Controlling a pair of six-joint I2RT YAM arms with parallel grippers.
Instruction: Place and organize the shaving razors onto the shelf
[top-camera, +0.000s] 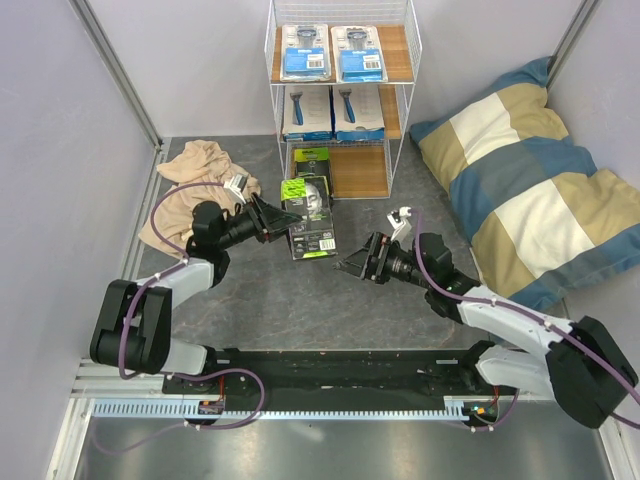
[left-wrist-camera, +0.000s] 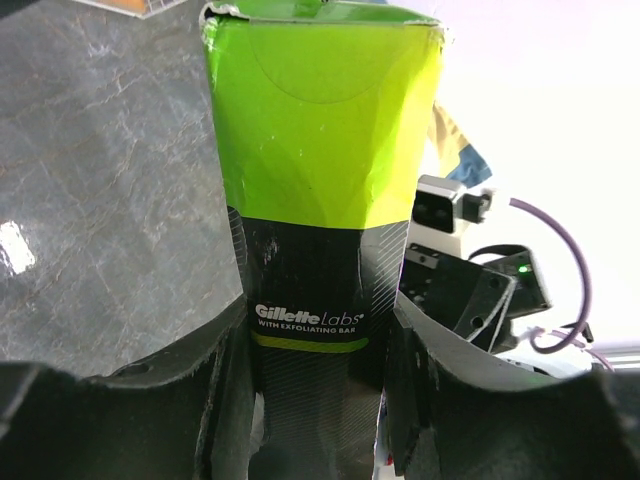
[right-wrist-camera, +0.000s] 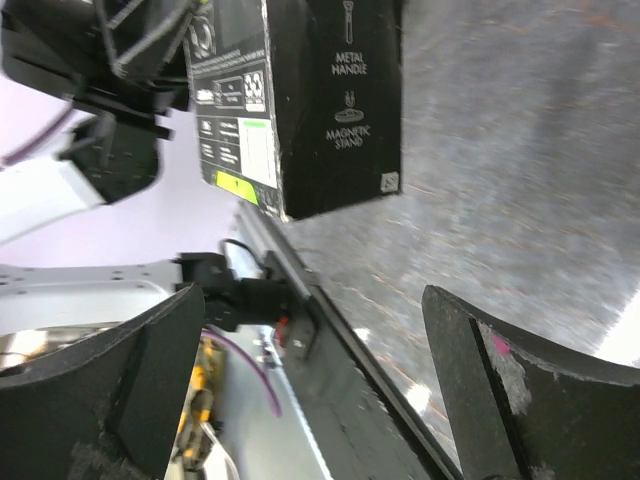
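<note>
Overhead, the left gripper (top-camera: 283, 222) holds a black-and-green cardboard razor box (top-camera: 310, 215) just before the white wire shelf (top-camera: 396, 50) with wooden boards. Left wrist: its jaws pinch that box's sides. Right wrist: the right gripper (right-wrist-camera: 310, 300) is spread wide, empty, facing the box.

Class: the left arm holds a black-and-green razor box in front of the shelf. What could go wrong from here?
1. The left fingers clamp the held box only around its middle, so it may pivot or slip.
2. Another black-and-green box already sits on the shelf's bottom board; the incoming one could knock it or catch the wire frame.
3. The open right fingers hover close by and might bump the box.
</note>
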